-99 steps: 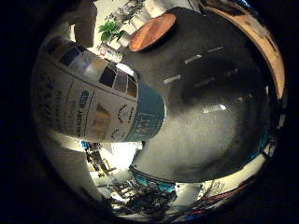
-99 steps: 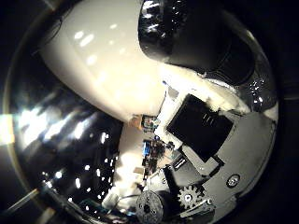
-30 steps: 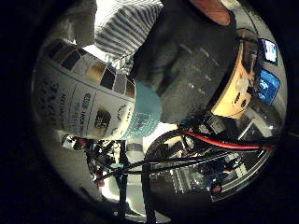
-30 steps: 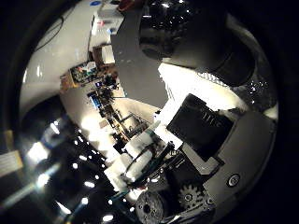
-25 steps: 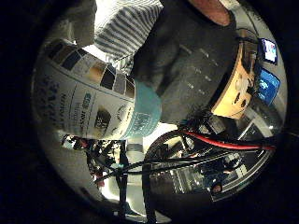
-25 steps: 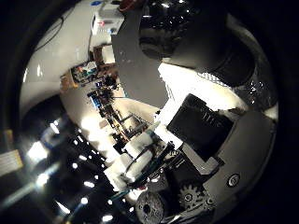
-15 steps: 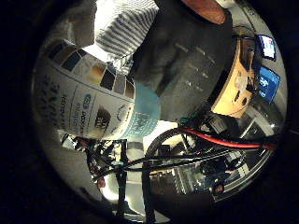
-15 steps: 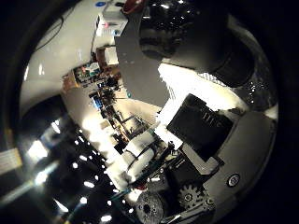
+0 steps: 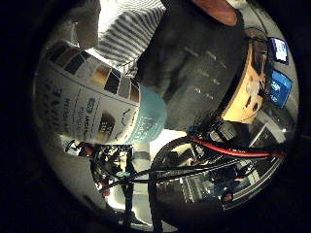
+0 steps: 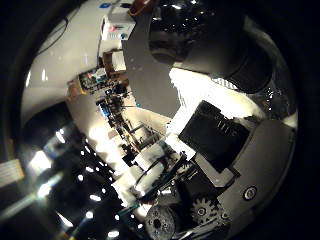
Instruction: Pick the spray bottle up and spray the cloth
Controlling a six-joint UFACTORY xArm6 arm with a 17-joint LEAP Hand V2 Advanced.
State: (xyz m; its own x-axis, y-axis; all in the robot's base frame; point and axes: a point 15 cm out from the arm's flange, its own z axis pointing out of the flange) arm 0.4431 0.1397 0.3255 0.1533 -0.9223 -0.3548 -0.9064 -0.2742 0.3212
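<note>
- Spray bottle, little-finger-side palm view: its printed label and pale teal band fill much of the picture, so it sits close against the palm. It looks lifted off the dark grey tabletop, not standing on it.
- Same view: a striped cloth lies on the tabletop just past the bottle, towards its far edge, beside a reddish round object. If the nozzle is not turned towards the cloth, the spray would probably hit bare tabletop. The nozzle is not visible here, so I cannot tell its aim.
- Same view: the smooth, rounded bottle could rotate or slide in the hold if squeezing the trigger shifts the grip. That would spoil the aim or drop it.
- Thumb-side palm view: the hand shows white and black parts and gears, with a dark rounded part of the bottle's top pressed close to the palm.
- Same view: the fingers appear curled round the bottle, though their tips are hidden. Whether one rests on the trigger I cannot tell; a missed trigger would mean no spray.
</note>
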